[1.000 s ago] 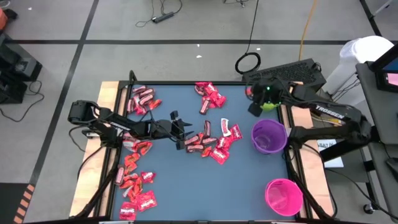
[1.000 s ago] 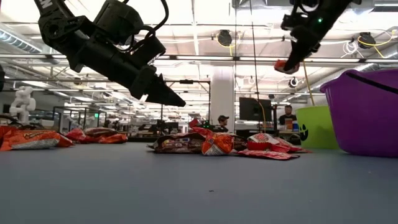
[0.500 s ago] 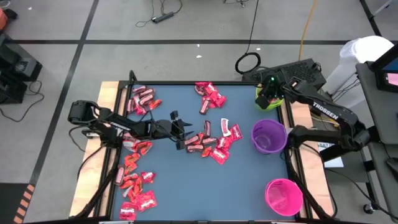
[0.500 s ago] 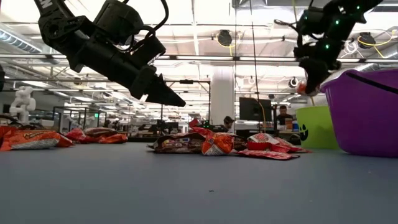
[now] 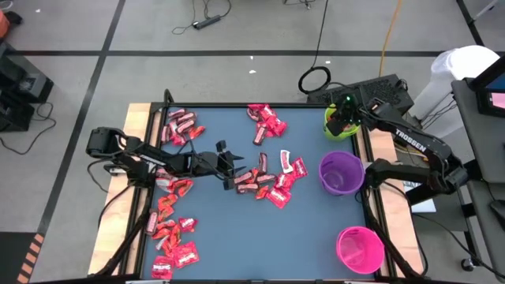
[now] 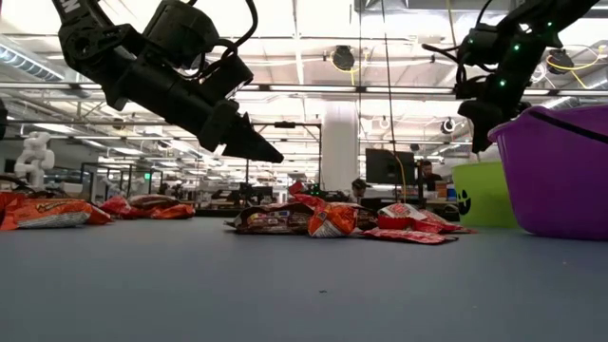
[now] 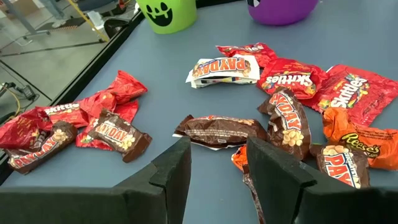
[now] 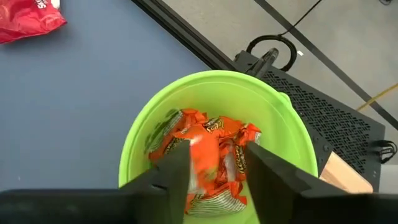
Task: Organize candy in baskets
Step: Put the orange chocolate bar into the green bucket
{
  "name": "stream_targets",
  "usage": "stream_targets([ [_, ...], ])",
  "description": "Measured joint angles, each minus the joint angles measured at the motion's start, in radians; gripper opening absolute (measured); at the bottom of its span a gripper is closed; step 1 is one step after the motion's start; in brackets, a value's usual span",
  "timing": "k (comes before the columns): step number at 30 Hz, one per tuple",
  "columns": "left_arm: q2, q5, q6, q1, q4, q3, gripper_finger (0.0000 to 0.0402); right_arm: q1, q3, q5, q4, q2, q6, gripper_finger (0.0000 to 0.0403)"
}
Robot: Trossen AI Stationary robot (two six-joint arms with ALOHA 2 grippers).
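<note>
Candy (image 5: pixel 267 184) lies scattered over the blue bench (image 5: pixel 237 237) in several groups: a heap near the middle, one cluster at the far edge (image 5: pixel 267 120), another toward the far left corner (image 5: pixel 181 126), and a trail along the left edge down to the near left corner (image 5: pixel 170 237). In the left wrist view the wrappers read as red, brown and orange packets (image 7: pixel 219 129) lying flat on the surface.

Along the right edge stand three baskets. The green basket (image 8: pixel 214 140) sits at the far right corner and holds orange-wrapped candy (image 8: pixel 208 155). The purple basket (image 5: pixel 341 173) stands at the middle of that edge, and the pink basket (image 5: pixel 360 248) near the near right corner.

The right gripper (image 8: pixel 214 163) hangs directly over the green basket, its jaws parted, with an orange wrapper seen between them against the pile inside; whether that wrapper is loose or touched cannot be told. The left gripper (image 5: pixel 233 167) hovers above the bench just left of the middle heap, jaws open and empty, pointing toward a brown packet at the heap's edge.
</note>
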Motion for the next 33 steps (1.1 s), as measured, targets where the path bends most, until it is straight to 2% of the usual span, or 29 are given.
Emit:
stream_targets([
  [4,0.000,0.000,0.000,0.000,0.000,0.000,0.0162,0.000,0.007,0.000,0.000,0.000,-0.005,0.0187],
  [8,0.000,0.000,0.000,0.000,0.000,0.000,0.0162,0.012,0.028,-0.027,0.012,-0.004,-0.006,0.0212],
  [16,0.000,0.000,0.000,0.000,-0.020,0.000,0.0162,0.140,0.032,-0.397,0.246,-0.031,0.012,0.0216],
  [21,0.000,0.008,-0.012,0.000,-0.014,0.000,0.0162,0.282,0.032,-0.426,0.375,-0.019,0.043,0.0215],
  [24,0.000,0.101,-0.051,0.000,-0.011,0.000,0.0162,0.372,0.029,-0.426,0.435,-0.010,0.048,0.0215],
  [28,0.015,0.347,-0.051,-0.002,-0.017,0.000,0.0162,0.483,-0.054,-0.424,0.631,0.004,0.067,0.0215],
  [33,0.057,0.409,-0.074,0.001,-0.032,0.000,0.0162,0.587,-0.174,-0.423,0.871,0.025,0.103,0.0215],
])
